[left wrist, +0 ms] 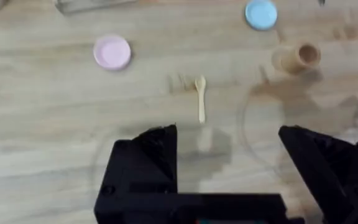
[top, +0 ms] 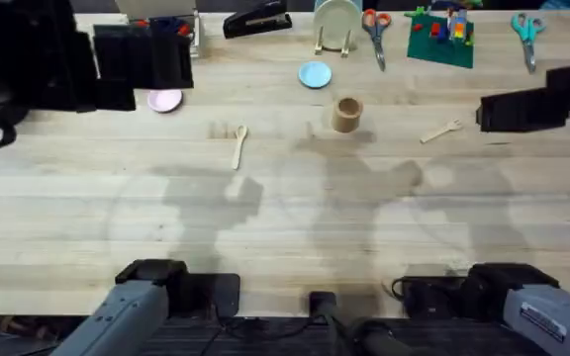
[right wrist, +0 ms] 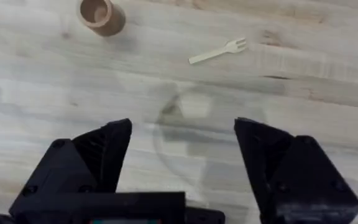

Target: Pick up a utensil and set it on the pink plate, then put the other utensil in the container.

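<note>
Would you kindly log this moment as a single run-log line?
left gripper open, high over spoon | right gripper open, near fork | pink plate bare | container upright | nothing grasped

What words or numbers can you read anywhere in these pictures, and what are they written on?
None can be read.
The white label on the right arm's base, at the bottom of the overhead view, has dark print, but it is too small and blurred to read.
The spoon, fork, pink plate and container carry no writing that I can see.
</note>
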